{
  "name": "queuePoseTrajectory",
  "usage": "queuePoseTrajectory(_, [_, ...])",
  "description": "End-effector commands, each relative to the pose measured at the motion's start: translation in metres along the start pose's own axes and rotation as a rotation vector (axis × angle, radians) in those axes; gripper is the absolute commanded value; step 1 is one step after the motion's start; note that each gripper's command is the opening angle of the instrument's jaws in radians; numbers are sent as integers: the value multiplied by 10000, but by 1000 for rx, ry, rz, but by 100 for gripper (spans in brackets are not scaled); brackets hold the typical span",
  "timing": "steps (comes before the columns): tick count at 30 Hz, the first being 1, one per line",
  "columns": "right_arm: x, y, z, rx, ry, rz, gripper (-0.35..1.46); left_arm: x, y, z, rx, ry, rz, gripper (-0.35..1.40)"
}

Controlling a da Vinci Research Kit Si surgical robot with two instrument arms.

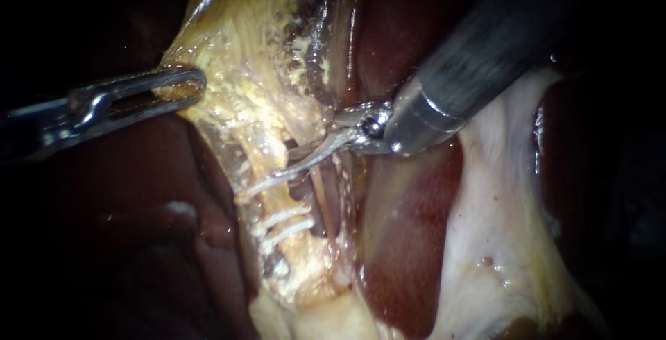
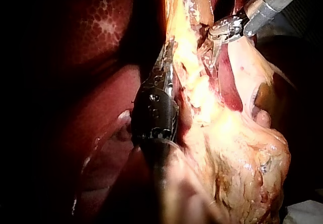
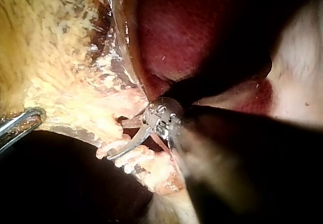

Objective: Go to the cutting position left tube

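My left tool (image 1: pixel 182 85) is clamped on the edge of the yellow fatty tissue (image 1: pixel 243 69). My right tool (image 1: pixel 283 162) has its curved blades slightly apart at the left tube (image 1: pixel 258 163). They sit just above the white clips (image 1: pixel 281 221) that cross it.

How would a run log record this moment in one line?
left instrument: jaws shut on yellowish tissue | right instrument: curved tip across clipped tube, near clips | tube not visibly cut
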Motion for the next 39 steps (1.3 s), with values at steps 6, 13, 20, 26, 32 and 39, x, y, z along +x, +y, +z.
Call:
queuePoseTrajectory(6, [-4, -2, -6, -1, -4, -5, 135, 0, 0, 0, 0, 0, 0, -35])
queuePoseTrajectory(13, [-11, -3, -14, -49, -42, -11, 135, 0, 0, 0, 0, 0, 0, -35])
queuePoseTrajectory(20, [-20, -13, -26, -60, -56, -10, 136, 0, 0, -1, 0, 0, 0, -35])
queuePoseTrajectory(26, [-23, -28, -26, -46, -72, -11, 136, 0, 0, -1, 0, 0, 0, -35])
queuePoseTrajectory(32, [-25, -34, -11, -20, -91, -15, 136, 0, -1, -1, 0, 0, 0, -35])
queuePoseTrajectory(39, [-42, -20, 14, -8, -120, -17, 136, -1, -2, -2, 0, 0, -1, -35])
